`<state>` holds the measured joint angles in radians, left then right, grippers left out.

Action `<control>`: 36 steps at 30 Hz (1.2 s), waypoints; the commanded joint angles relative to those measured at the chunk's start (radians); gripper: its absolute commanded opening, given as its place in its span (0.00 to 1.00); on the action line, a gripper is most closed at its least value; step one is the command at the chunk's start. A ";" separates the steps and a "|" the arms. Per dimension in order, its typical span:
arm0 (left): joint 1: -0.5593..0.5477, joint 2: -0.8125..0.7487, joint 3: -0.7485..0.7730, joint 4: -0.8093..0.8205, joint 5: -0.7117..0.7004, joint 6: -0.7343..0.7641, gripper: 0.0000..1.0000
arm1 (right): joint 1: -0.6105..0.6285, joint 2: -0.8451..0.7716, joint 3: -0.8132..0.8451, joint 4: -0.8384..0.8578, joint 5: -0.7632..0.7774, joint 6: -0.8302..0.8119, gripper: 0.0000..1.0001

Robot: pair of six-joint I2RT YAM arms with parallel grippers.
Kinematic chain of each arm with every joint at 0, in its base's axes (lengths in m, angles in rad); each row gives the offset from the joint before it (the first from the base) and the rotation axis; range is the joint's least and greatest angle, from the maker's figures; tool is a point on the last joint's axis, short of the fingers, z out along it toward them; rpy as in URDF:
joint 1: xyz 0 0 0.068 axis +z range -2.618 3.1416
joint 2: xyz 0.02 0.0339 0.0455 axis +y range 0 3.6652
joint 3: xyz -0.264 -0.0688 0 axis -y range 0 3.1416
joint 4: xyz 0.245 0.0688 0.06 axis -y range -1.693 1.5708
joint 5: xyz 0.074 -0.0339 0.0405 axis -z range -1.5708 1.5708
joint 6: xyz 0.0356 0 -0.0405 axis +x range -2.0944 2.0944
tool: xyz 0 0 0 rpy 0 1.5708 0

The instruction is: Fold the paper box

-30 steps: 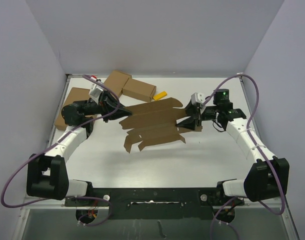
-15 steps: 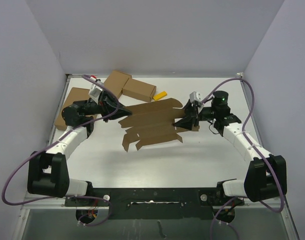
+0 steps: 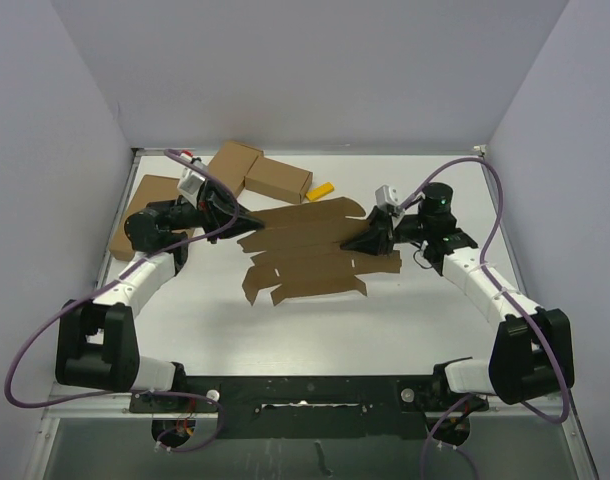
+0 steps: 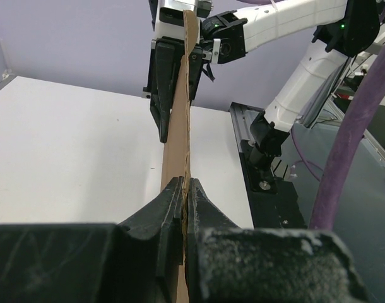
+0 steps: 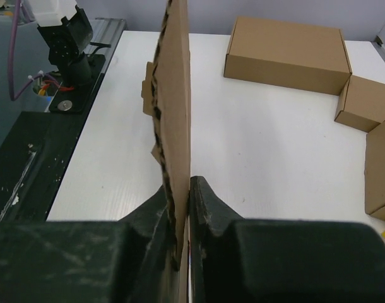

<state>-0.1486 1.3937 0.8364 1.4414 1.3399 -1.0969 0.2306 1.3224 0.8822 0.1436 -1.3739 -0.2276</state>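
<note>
Cardboard in one flat, die-cut sheet is stretching between the two arms over the middle of the white table (image 3: 415, 320). This unfolded box blank (image 3: 310, 250) is matte brown, and its outline is breaking into square tabs and notched flaps along the near edge, with rounded lobes along the far edge. The left gripper (image 3: 247, 222) is pinching the sheet's left edge, its black, tapered fingers (image 4: 170, 202) pressing flat against both faces with only the thickness of the board between them. The right gripper (image 3: 359, 243) is clamping the right side in the same way, its dusty, scuffed black fingers (image 5: 205, 196) closing narrowly on the sheet. Each wrist camera is seeing the blank edge-on, as a thin upright strip with a slightly ragged cut edge. Whether the sheet's lower flaps are touching the table cannot be told. Three assembled boxes of the same plain brown board are lying at the far left of the table: a long rectangular one (image 3: 278, 178), a squarer one (image 3: 233, 160) touching its left end, and a third (image 3: 150, 200) partly hiding behind the left arm. A small yellow piece (image 3: 320, 190) is lying just beside the long box, near the blank's far edge. Glossy purple cables (image 3: 30, 350) are looping along both white-and-black arms.
</note>
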 commanded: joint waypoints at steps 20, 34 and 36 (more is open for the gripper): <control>0.067 -0.116 0.002 -0.300 -0.030 0.246 0.40 | -0.028 0.031 0.169 -0.470 -0.027 -0.325 0.00; 0.044 -0.258 0.218 -1.369 -0.131 0.886 0.73 | -0.018 0.092 0.252 -0.692 -0.013 -0.506 0.00; 0.018 -0.253 0.263 -1.533 -0.195 0.979 0.75 | -0.011 0.103 0.263 -0.725 -0.010 -0.532 0.00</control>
<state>-0.0959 1.1805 0.9970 0.3164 1.2495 -0.3851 0.2050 1.4063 1.0794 -0.5224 -1.3689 -0.6899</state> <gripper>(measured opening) 0.733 0.053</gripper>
